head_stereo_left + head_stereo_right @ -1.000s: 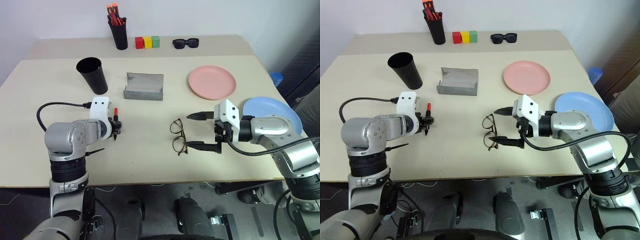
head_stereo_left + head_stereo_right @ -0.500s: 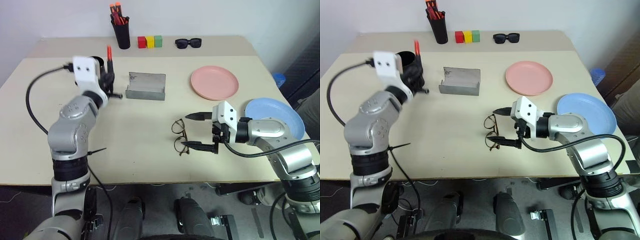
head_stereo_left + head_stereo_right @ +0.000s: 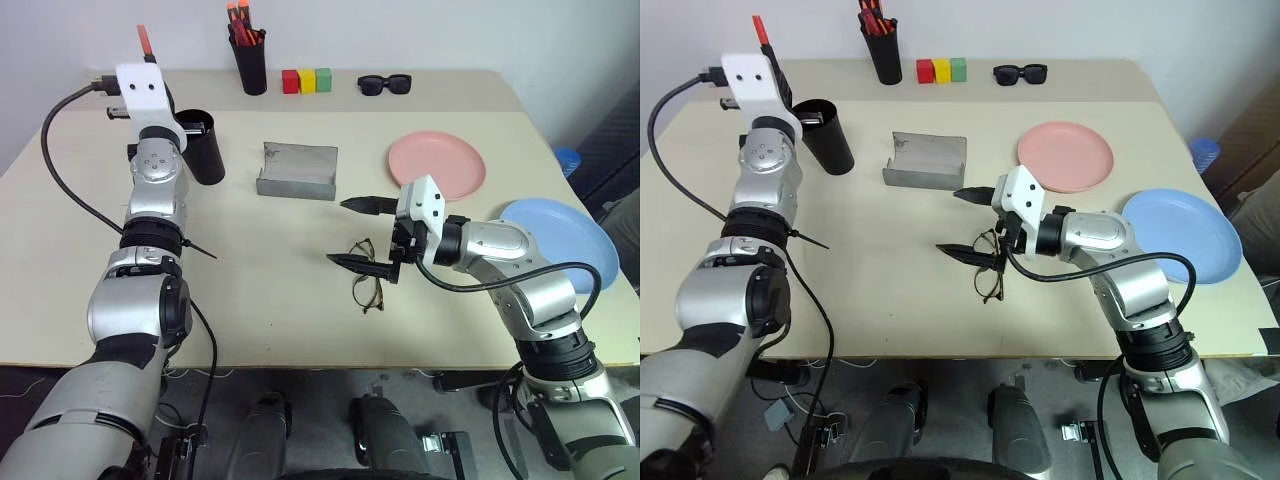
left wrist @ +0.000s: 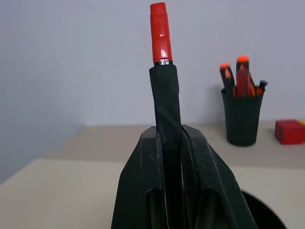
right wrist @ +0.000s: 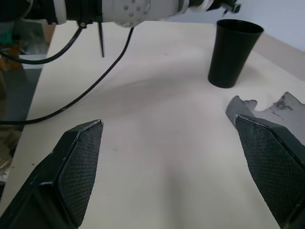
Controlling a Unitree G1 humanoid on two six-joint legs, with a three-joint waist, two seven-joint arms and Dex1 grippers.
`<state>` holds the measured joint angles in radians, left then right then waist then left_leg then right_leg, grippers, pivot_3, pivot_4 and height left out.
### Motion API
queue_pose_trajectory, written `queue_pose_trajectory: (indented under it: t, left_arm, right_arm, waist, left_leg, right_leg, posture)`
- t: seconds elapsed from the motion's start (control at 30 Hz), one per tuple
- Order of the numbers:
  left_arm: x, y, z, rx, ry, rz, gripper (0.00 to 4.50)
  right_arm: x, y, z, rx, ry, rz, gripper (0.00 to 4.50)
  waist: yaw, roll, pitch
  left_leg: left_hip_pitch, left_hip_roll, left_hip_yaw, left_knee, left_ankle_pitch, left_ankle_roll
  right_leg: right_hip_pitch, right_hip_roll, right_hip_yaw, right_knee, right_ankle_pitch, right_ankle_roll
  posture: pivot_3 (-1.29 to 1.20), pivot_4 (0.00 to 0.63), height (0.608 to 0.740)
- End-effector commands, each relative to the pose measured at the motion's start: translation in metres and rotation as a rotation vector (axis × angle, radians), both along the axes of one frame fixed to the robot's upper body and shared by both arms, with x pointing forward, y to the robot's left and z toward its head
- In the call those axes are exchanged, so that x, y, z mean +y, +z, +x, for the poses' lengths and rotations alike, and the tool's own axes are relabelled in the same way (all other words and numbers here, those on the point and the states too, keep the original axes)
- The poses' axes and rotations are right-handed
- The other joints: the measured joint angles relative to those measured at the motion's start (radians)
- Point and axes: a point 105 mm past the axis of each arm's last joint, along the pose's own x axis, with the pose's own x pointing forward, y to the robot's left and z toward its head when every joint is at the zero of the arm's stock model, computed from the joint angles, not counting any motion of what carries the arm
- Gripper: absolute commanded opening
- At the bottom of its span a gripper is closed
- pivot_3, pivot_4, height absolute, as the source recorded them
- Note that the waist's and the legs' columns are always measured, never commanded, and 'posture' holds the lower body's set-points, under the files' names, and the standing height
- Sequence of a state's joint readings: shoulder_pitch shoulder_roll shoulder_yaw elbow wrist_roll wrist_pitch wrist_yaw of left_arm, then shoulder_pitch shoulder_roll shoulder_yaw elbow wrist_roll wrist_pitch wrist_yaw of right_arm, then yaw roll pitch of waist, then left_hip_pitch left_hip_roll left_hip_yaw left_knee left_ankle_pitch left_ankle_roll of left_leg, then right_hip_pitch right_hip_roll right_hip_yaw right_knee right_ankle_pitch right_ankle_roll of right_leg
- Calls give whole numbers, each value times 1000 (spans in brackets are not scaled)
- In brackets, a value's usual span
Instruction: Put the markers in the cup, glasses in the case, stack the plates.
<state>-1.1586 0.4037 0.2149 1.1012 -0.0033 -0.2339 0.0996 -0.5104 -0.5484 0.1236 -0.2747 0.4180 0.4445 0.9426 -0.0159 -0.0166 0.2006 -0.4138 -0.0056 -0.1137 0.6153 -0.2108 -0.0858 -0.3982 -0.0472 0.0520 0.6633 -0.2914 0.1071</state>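
Lifted off the tabletop since a second ago, the red-capped black marker (image 4: pixel 160 33) is now held upright above the tapered matte black cup (image 3: pixel 203 150), clamped between the shut fingers of the left gripper (image 4: pixel 174 157). The right gripper (image 3: pixel 358 232), its jaws spread wide, has been brought over the thin wire-rimmed glasses (image 3: pixel 368 285) lying on the smooth beige table (image 3: pixel 280 270). The grey box-shaped case (image 3: pixel 296 172) lies open. The round pink plate (image 3: pixel 437 165) and blue plate (image 3: pixel 560 240) are set apart. Orange-red pens are bunched in the cylindrical holder (image 3: pixel 251 68).
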Motion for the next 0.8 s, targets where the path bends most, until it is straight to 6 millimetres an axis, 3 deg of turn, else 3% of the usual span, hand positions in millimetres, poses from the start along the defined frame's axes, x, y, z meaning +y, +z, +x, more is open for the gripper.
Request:
queue_pose_trajectory:
  t: [0.03, 0.23, 0.4, 0.47, 0.53, 0.6, 0.67, 0.8]
  left_arm:
    - [-8, 22, 0, -83, -34, -36, 1004]
    - [-10, 25, -1, -118, -17, -35, 3952]
    - [-7, 37, -6, -189, -24, -102, 3952]
    - [-29, 42, -4, -196, -190, -107, 3952]
    - [-69, 39, -4, -142, -476, -57, 3952]
    - [-101, 24, -11, -38, -691, 8, 3952]
    - [-119, -5, -17, 143, -807, 142, 3952]
    - [-117, -38, -15, 349, -802, 206, 3952]
  right_arm:
    - [2, 12, -8, -49, 9, 26, 4500]
    - [6, 11, -13, -38, 19, 31, 4500]
    - [6, 11, -13, -40, 22, 29, 4500]
    - [5, 12, -12, -42, 18, 25, 4500]
    - [2, 12, -11, -41, 12, 17, 4500]
    - [-3, 11, -11, -36, 10, -4, 4500]
    - [-8, 7, -14, -25, 17, -43, 4500]
    - [-19, 5, -16, -17, 13, -92, 4500]
  waist:
    - [-1, 0, 0]
    - [-5, 0, 0]
    - [-4, 0, 0]
    - [-4, 0, 0]
    - [3, 0, 0]
    - [2, 0, 0]
    - [-3, 0, 0]
    - [-25, 0, 0]
  left_leg:
    - [0, 0, 0, 0, 0, 0]
    - [0, 0, 0, 0, 0, 0]
    - [1, 0, 0, 0, 0, 0]
    - [1, 0, 0, 0, 0, 0]
    - [0, 0, 0, 0, 0, 0]
    - [0, 0, 0, 0, 0, 0]
    - [0, 0, 0, 0, 0, 0]
    - [2, 1, 0, 0, 0, 0]
  right_leg:
    - [0, 0, 0, 0, 0, 0]
    - [0, 0, 0, 1, 0, 0]
    - [0, 0, 0, 1, 0, 0]
    - [0, 0, 0, 1, 0, 0]
    - [0, 0, 0, 1, 0, 0]
    - [1, 0, 0, 0, 0, 0]
    - [1, 0, 0, 0, 0, 0]
    - [1, 1, 0, 2, 0, 0]
  posture:
    - [0, 150, 740]
    - [0, 150, 740]
    - [0, 150, 740]
    - [0, 150, 740]
    - [0, 150, 740]
    - [0, 150, 740]
    - [0, 150, 740]
    - [0, 150, 740]
